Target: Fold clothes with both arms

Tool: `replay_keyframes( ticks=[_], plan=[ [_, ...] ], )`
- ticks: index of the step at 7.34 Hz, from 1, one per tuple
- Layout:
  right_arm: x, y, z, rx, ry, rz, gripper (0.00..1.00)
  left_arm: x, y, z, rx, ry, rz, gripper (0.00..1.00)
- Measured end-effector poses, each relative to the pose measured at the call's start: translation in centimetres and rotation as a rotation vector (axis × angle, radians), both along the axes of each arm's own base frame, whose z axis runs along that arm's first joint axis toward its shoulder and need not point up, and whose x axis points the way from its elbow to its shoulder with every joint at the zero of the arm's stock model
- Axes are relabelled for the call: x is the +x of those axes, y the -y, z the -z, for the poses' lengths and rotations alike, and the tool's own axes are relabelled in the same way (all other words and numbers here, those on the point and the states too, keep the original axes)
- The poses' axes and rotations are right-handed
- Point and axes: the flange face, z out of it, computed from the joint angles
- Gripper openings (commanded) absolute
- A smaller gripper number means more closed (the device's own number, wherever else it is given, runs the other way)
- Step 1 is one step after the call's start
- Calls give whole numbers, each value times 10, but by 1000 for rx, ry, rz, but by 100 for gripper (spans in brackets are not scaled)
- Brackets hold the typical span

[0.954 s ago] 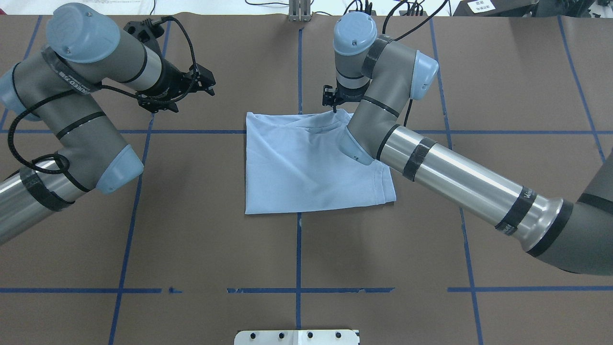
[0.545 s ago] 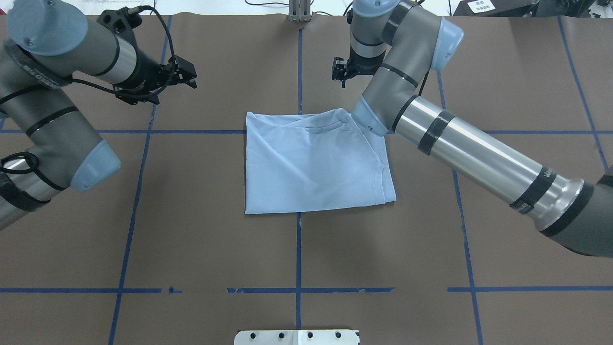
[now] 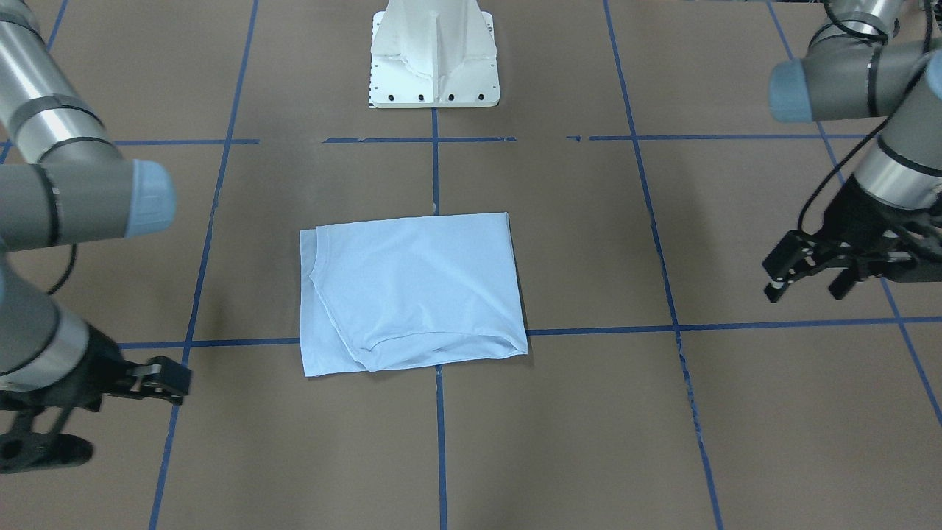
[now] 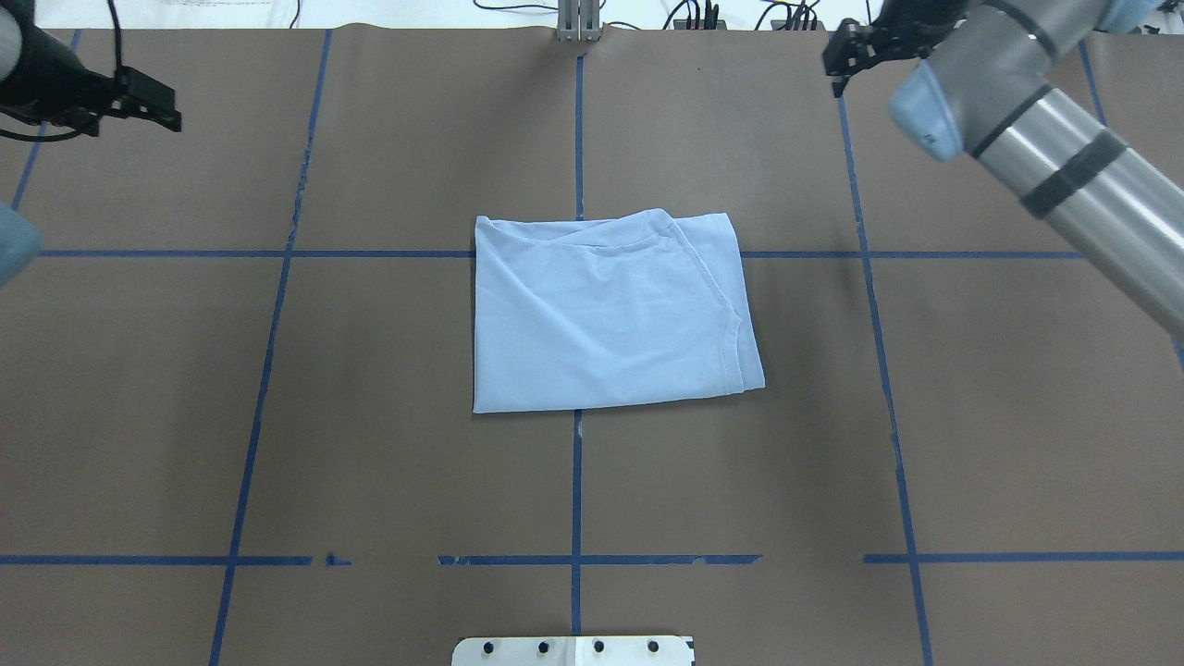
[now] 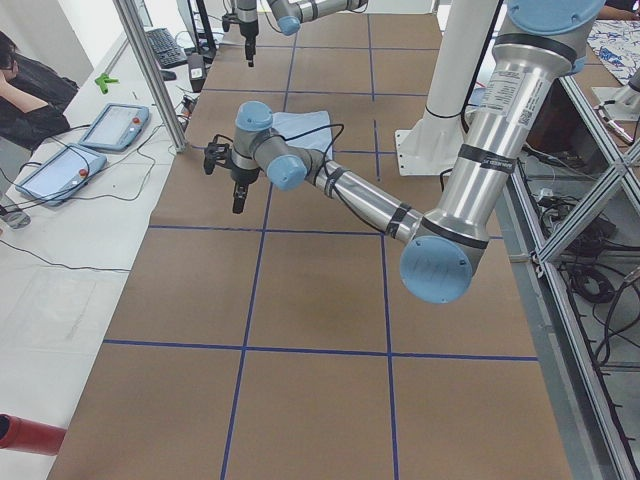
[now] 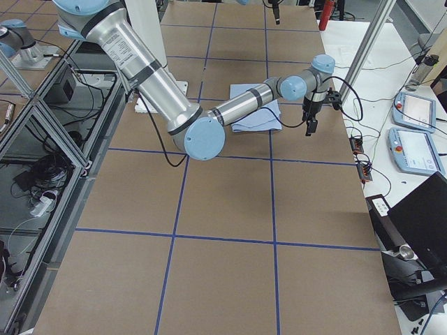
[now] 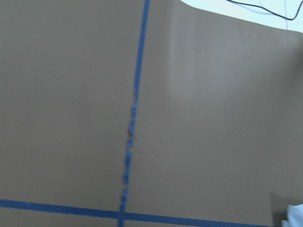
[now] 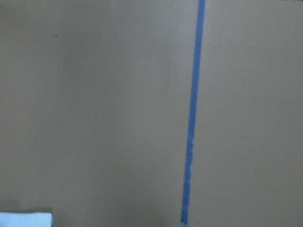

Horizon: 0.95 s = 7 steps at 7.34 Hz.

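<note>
The pale light-blue T-shirt lies folded into a rough rectangle at the middle of the table, also in the front view. Its chest print is hidden. Nothing touches it. My left gripper hangs over bare table at the far left corner. In the front view its fingers are spread apart and empty. My right gripper is over the far right of the table, well clear of the shirt. Its fingers look spread apart and empty in the front view.
Blue tape lines divide the brown table cover into squares. The white pedestal base stands at the robot's side. Control tablets lie on a side bench, and a person sits beyond the far edge.
Both arms have drawn away from the shirt. The right gripper rose from the shirt's far right corner and moved right. The left gripper moved further left. The shirt has not shifted.
</note>
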Motion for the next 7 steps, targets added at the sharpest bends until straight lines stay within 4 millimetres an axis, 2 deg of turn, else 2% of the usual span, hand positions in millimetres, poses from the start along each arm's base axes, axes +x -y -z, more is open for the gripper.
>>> replay_keyframes(
  ticks=[1,2,3,4,5,6,7],
  plan=[
    [70,-12,-51,17,13,32,100,-45,1,-38,38,76,-43,100],
    [134,-34,-106,38,22,68,100,-89,-8,-81,67,137,-105,100],
    [187,-65,-159,61,24,109,100,-129,-22,-118,91,166,-168,100],
    [227,-97,-205,75,22,140,100,-163,-37,-149,111,186,-216,100],
    [255,-128,-236,77,18,155,100,-185,-51,-176,131,209,-266,100],
    [269,-154,-252,70,16,157,100,-196,-66,-200,132,223,-305,100],
    [275,-177,-262,59,18,155,100,-201,-80,-224,105,227,-324,100]
  ],
)
